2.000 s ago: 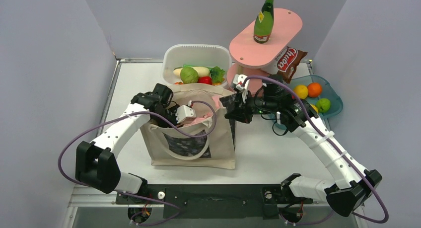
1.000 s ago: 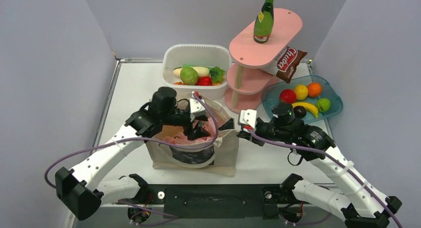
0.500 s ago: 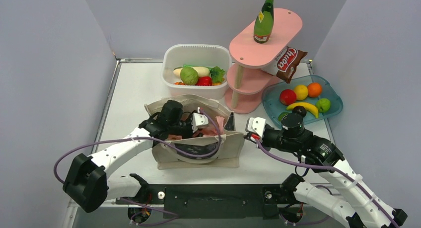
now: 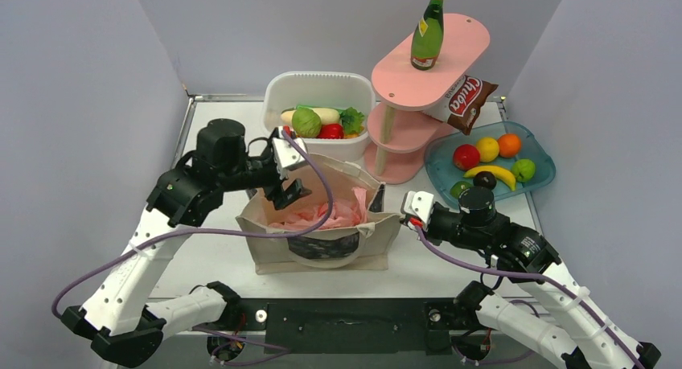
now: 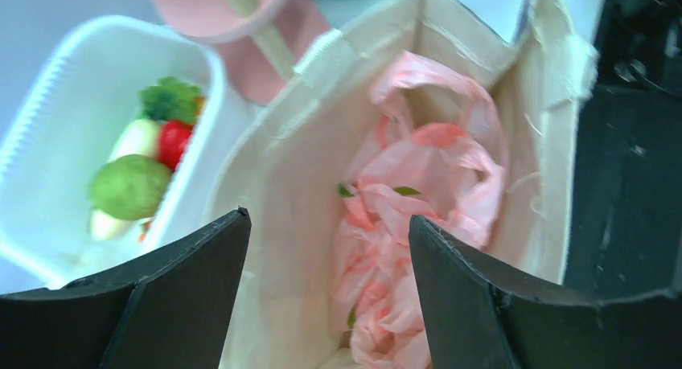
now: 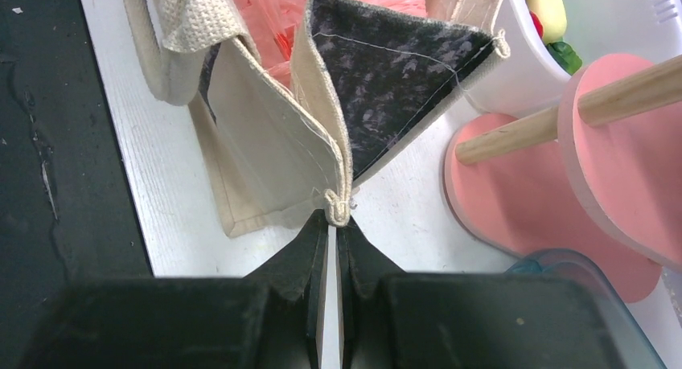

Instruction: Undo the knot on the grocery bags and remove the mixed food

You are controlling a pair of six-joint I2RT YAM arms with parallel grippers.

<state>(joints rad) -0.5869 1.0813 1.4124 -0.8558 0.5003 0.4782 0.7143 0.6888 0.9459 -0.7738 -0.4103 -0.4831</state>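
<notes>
The beige canvas tote (image 4: 322, 252) stands open at the table's middle, with the crumpled pink plastic bag (image 4: 326, 215) lying inside it. My left gripper (image 4: 288, 194) hangs open above the tote's back left rim, nothing between its fingers; its wrist view looks down on the pink bag (image 5: 418, 192). My right gripper (image 6: 336, 220) is shut on the tote's right corner seam (image 6: 338, 204). A round green vegetable (image 4: 306, 121), white radish (image 4: 323, 112) and leafy green (image 4: 351, 120) lie in the white tub (image 4: 314, 81). The green bottle (image 4: 427, 31) and crisp packet (image 4: 466, 102) are on the pink stand.
The pink three-tier stand (image 4: 402, 136) rises right behind the tote. A blue tray (image 4: 540, 180) of fruit sits at the right. A red pepper (image 4: 331, 130) lies in the tub. Grey walls close in left, back and right.
My left arm has risen out of the tote, jaws wider apart. The pink bag stays inside. My right gripper keeps its hold on the tote's corner.
</notes>
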